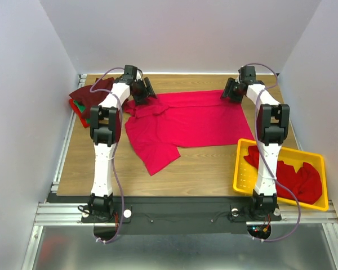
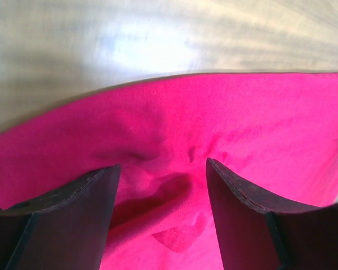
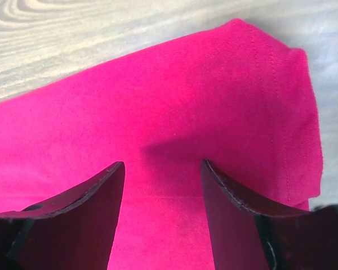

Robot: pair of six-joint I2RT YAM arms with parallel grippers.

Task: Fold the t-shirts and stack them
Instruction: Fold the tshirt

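Fold seemingly begun: crimson t-shirt (image 1: pixel 191 121) spread on the table (image 1: pixel 203 169), far side folded over, one sleeve trailing nearward. Poised at its far edge, left gripper (image 1: pixel 142 90) and right gripper (image 1: pixel 232 91), jaws wide on both, gripping nothing. Next, likely: lowering, pinching both ends together, drawing evenly nearward. Only from the wrists: wrinkle (image 2: pixel 174 185) under the left, stitched corner (image 3: pixel 293 73) under the right. Only from above: red shirts (image 1: pixel 304 180) in the yellow tray (image 1: pixel 239 169), maroon pile (image 1: pixel 90 95) far left

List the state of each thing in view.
Crimson cloth t-shirt, mid-table: spread out, far side folded over.
Left arm's black fingers: open above its far edge.
Right arm's black fingers: open above its far corner.
Yellow slotted plastic tray: holds crumpled red shirts.
Dark maroon and green shirts, far-left: stacked, folded.
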